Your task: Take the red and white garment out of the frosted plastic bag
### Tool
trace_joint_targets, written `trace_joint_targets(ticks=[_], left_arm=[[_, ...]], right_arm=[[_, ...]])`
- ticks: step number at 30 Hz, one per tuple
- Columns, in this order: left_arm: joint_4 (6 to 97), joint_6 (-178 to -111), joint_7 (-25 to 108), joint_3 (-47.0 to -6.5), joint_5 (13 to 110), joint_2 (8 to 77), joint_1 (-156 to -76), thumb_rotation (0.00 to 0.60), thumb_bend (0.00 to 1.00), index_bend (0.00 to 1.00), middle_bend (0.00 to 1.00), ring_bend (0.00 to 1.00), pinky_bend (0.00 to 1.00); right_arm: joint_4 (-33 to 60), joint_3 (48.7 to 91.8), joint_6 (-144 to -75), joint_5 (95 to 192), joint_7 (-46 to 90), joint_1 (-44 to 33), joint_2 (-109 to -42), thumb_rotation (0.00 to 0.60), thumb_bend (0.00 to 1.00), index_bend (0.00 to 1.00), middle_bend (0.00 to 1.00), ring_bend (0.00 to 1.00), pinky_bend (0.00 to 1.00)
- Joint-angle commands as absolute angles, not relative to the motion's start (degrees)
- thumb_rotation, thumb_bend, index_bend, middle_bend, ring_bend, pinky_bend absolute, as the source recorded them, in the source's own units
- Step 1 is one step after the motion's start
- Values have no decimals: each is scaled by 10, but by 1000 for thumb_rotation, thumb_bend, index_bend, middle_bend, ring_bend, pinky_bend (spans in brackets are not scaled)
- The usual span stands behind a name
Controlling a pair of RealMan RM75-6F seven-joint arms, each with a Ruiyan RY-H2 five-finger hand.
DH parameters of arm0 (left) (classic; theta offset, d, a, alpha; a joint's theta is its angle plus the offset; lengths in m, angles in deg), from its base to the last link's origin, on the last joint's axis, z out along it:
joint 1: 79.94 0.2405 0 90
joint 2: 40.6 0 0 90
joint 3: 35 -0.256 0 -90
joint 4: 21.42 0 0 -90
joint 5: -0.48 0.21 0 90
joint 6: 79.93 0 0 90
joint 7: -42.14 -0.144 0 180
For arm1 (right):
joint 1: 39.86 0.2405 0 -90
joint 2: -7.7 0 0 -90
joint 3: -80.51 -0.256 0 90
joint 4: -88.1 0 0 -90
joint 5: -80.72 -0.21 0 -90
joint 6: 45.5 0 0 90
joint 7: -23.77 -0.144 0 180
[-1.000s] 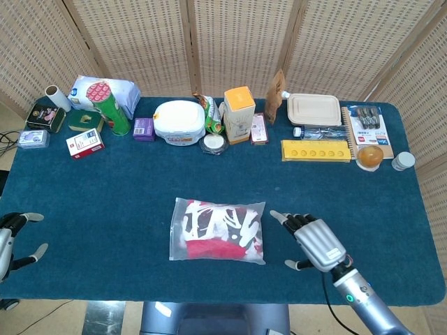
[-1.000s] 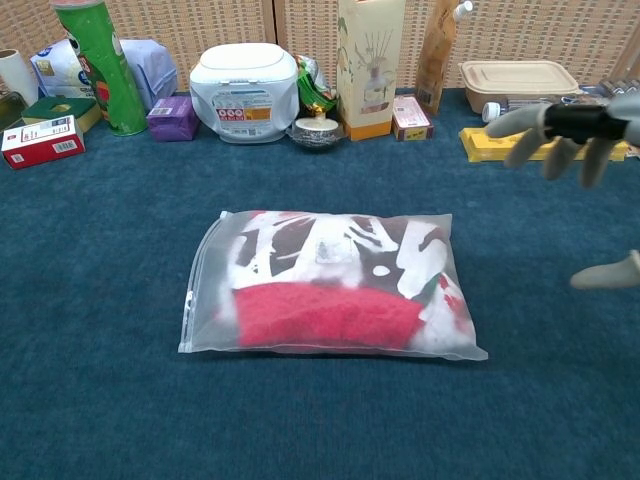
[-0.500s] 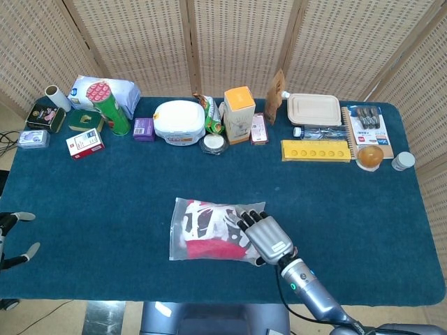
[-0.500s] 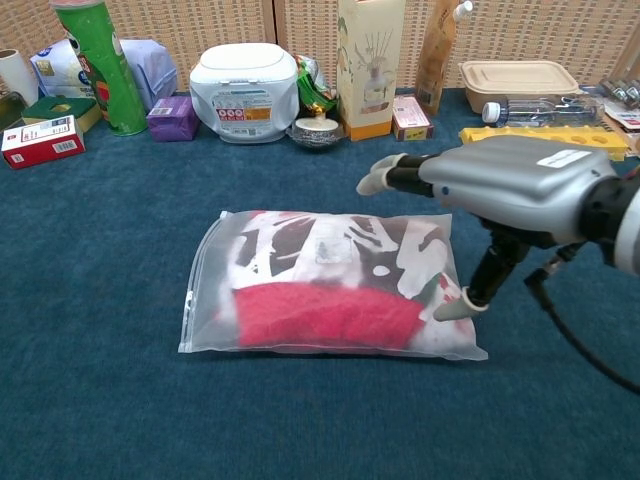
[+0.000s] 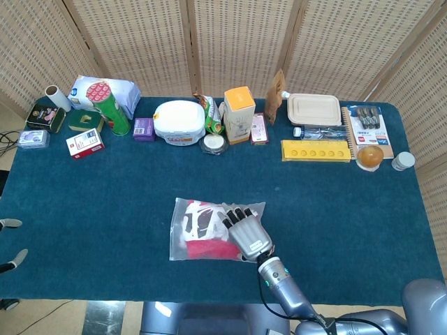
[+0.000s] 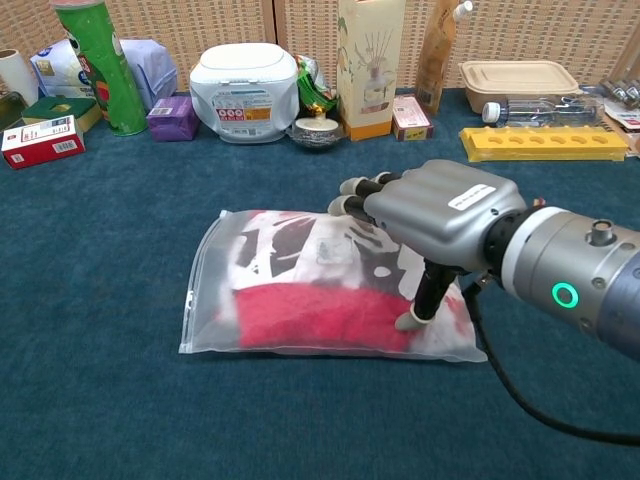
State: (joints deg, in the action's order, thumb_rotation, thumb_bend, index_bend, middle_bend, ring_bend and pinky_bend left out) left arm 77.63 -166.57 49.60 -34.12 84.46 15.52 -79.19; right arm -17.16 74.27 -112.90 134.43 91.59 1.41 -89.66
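The right hand (image 6: 440, 215) hovers, fingers spread, over the frosted plastic bag (image 5: 186, 241). The slippery film suits pinching near its edge; the soft red and white garment (image 6: 320, 315) will slump.

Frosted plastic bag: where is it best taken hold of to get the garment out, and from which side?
Probably at the zipper edge on the left end of the frosted plastic bag, coming from the left. The bag lies flat, and the right hand is spread over its right half, thumb tip down on it, so it could pin that end. The red and white garment could then slide out leftward.
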Motion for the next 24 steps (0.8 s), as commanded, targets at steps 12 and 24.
trace_joint_targets(ticks=[12, 24], left_arm=[[767, -1663, 504, -341, 844, 162, -793, 600, 227, 329, 375, 266, 314], [763, -1671, 513, -346, 847, 160, -784, 600, 227, 329, 375, 266, 314]], right_arm=[[-109, 717, -1114, 1339, 933, 69, -883, 501, 0, 0, 19, 54, 111], [-224, 681, -1009, 1171, 949, 160, -770, 504, 17, 0, 29, 121, 150]])
